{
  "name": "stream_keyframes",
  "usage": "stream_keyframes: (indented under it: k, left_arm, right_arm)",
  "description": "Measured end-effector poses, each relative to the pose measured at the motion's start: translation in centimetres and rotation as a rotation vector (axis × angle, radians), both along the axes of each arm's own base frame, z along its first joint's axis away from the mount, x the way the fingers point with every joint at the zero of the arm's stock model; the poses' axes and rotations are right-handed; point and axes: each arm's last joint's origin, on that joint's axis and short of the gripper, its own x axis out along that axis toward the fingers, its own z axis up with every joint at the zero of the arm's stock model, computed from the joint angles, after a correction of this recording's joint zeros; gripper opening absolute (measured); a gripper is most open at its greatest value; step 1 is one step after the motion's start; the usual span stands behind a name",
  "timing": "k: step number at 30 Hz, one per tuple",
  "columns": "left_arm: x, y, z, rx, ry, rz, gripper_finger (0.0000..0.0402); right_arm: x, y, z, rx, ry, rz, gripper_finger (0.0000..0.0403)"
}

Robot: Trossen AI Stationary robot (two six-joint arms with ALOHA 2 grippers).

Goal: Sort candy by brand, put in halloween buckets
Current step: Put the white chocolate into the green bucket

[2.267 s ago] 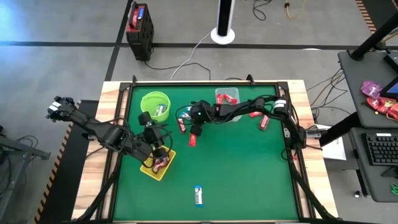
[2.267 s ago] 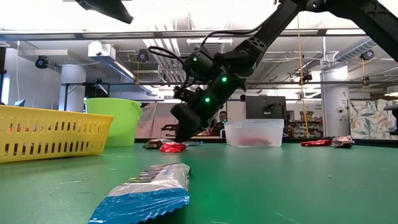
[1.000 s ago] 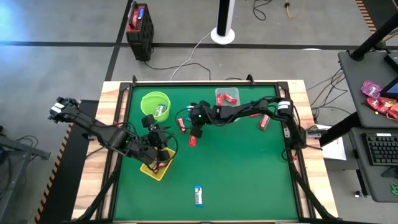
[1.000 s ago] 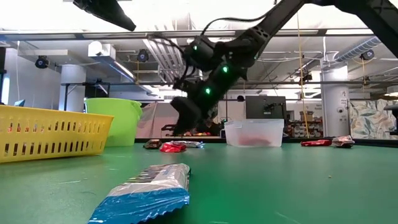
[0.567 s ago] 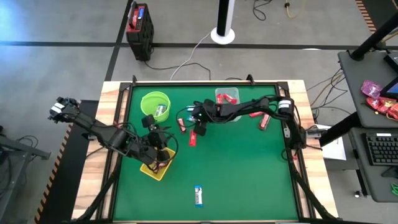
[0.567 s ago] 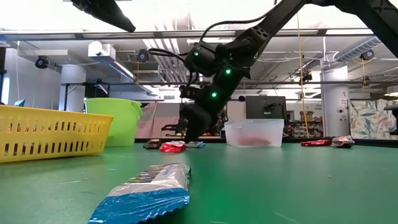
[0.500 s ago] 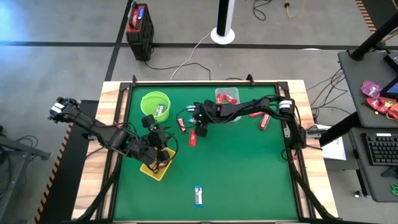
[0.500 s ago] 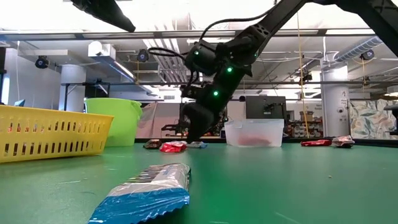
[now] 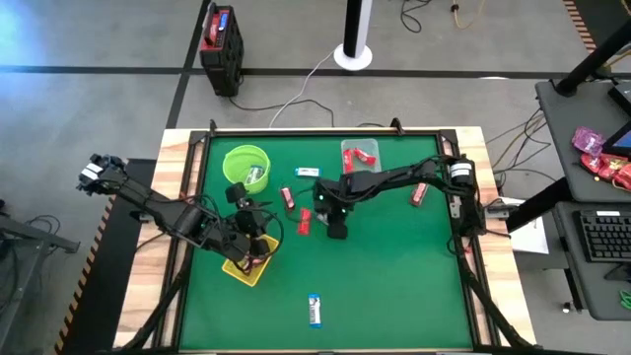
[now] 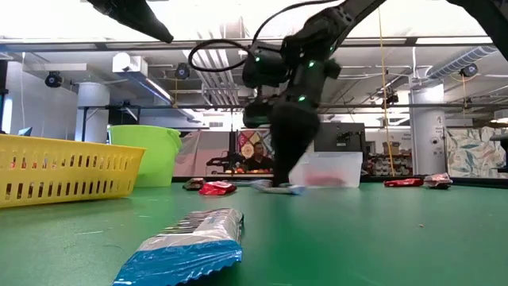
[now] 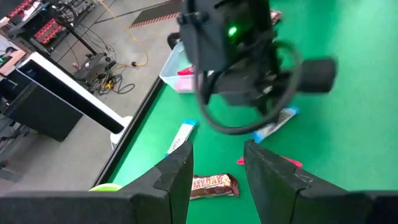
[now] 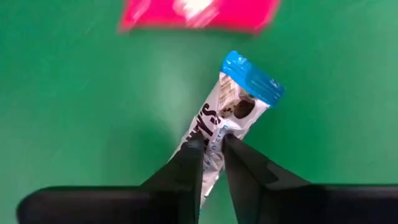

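Note:
My right gripper [image 9: 336,230] stands over the middle of the green table, shut on a blue-and-white candy bar [image 12: 239,109] beside a red bar [image 9: 304,223]. My left gripper [image 9: 252,240] hangs open above the yellow basket [image 9: 240,269], which holds dark and red bars. The lime-green bucket [image 9: 246,166] and the clear tub [image 9: 360,154] stand toward the far edge. Loose on the table lie a brown bar [image 9: 288,197], a blue-and-white bar [image 9: 308,172], two red bars [image 9: 418,193] near the right edge, and another blue-and-white bar [image 9: 315,310] near the near edge. My right gripper pinches the blue-and-white bar between its two fingers at about mid-length [image 12: 219,132], coming from above and pointing down. The bar's blue end [image 12: 252,78] sticks out past the fingertips. The bar sits low over the table [image 10: 279,188]; whether it touches the cloth I cannot tell.
A raised black frame [image 9: 177,177] borders the table. The right arm [image 9: 394,179] reaches across the far half. Open green surface lies between the right gripper and the near edge. Room equipment and a person's face show beyond the far edge in the low view.
My right gripper has moved from beside the brown and red bars toward the near edge and a little to the right. It has carried the blue-and-white bar away from the red bar. My left arm has stayed over the yellow basket.

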Motion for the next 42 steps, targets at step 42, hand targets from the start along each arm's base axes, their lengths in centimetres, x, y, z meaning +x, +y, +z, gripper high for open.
stream_keyframes:
  k: [42]
  left_arm:
    - [15.0,2.7,-14.3,-0.145,0.132,-0.519,0.0005]
  right_arm:
    - [-14.0,12.3,3.0,-0.217,-0.527,-0.176,0.0119]
